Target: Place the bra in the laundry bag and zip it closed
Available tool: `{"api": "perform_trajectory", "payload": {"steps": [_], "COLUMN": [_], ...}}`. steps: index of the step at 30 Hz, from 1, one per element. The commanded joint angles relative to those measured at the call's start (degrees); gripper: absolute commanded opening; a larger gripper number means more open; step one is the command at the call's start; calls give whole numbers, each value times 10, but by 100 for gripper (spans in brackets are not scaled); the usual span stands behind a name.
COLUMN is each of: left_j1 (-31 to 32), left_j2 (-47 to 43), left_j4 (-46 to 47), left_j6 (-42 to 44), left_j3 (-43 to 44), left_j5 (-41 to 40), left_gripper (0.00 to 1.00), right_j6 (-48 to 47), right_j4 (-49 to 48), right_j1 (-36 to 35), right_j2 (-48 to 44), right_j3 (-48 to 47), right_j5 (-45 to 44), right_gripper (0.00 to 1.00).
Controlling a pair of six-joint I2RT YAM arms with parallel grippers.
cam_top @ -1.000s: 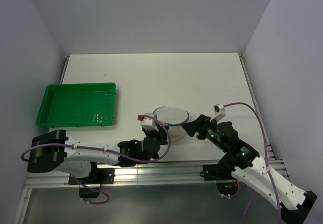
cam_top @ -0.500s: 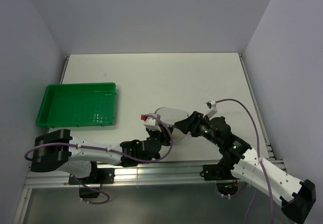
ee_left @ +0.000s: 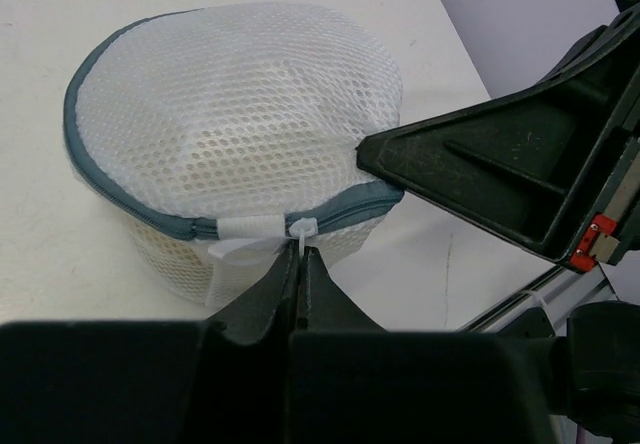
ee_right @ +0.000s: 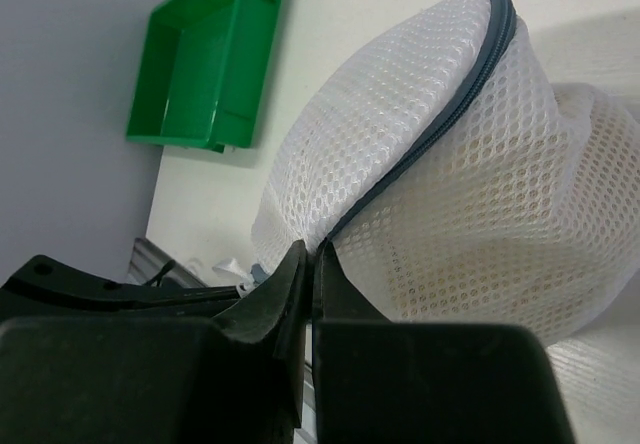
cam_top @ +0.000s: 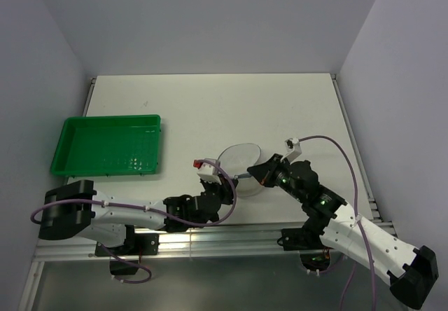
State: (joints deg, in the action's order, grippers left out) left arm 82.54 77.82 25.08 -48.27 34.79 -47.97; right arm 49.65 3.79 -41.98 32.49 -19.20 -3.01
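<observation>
**Both grippers clamped on the closed mesh bag**

The left gripper [ee_left: 301, 264] has its two black fingers pressed together on the small white pull tab [ee_left: 262, 240] at the near side of the zipper; the tab sits on the dark blue trim of the small round white mesh laundry bag [ee_left: 230, 104]; the right gripper [ee_right: 309, 264] is likewise clenched, its fingers pinching the same blue trim where the seam runs down into them; in the left wrist view one of its black fingers [ee_left: 480, 169] touches the trim on the bag's right side; the two grippers hold the bag from opposite sides, close together; the zipper line that shows looks shut, though its far side is hidden; a pale mustard-yellow soft fabric bra [ee_left: 215, 159] shows faintly through the mesh, inside the bag; the bag's top half is tilted; the bag stands near the front edge of the white table [cam_top: 210, 101], between the arms; a green plastic tray [cam_top: 105, 146] lies well apart to the left.
</observation>
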Motion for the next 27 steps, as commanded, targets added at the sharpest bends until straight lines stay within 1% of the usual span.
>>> {"api": "perform_trajectory", "payload": {"steps": [1,5,6,8,12,15,17,21,22,23,24,26,27], "left_j1": [-1,-7,-8,-12,-14,-15,-14,-14,-12,-11,-6,3,5], "left_j2": [-50,-95,-108,-118,-132,-127,-127,-135,-138,-142,-151,-164,-180], "left_j4": [-46,-107,-120,-148,-156,-186,-188,-164,-166,-168,-180,-194,-200], "left_j6": [-17,-42,-49,-64,-78,-96,-98,-72,-59,-51,-45,-32,-25], "left_j3": [-18,-42,-49,-57,-74,-67,-67,-59,-52,-45,-30,-17,-7], "left_j5": [-35,-70,-74,-80,-79,-85,-84,-67,-62,-63,-68,-86,-89], "left_gripper": [0,0,0,0,0,0,0,0,4,10,26,42,54], "right_j6": [-46,-63,-68,-70,-78,-81,-76,-62,-61,-61,-60,-55,-52], "right_j4": [-16,-29,-32,-35,-34,-31,-35,-89,-98,-114,-123,-154,-164], "right_j1": [30,107,120,136,139,139,139,139,139,139,139,139,139], "right_j2": [9,14,13,10,10,11,15,41,47,63,72,100,111], "right_j3": [-26,-23,-22,-23,-26,-25,-22,-18,-22,-26,-31,-48,-63], "right_j5": [-24,53,82,100,105,99,113,142,145,150,154,166,172], "right_gripper": [0,0,0,0,0,0,0,0,0,0,0,0,0]}}
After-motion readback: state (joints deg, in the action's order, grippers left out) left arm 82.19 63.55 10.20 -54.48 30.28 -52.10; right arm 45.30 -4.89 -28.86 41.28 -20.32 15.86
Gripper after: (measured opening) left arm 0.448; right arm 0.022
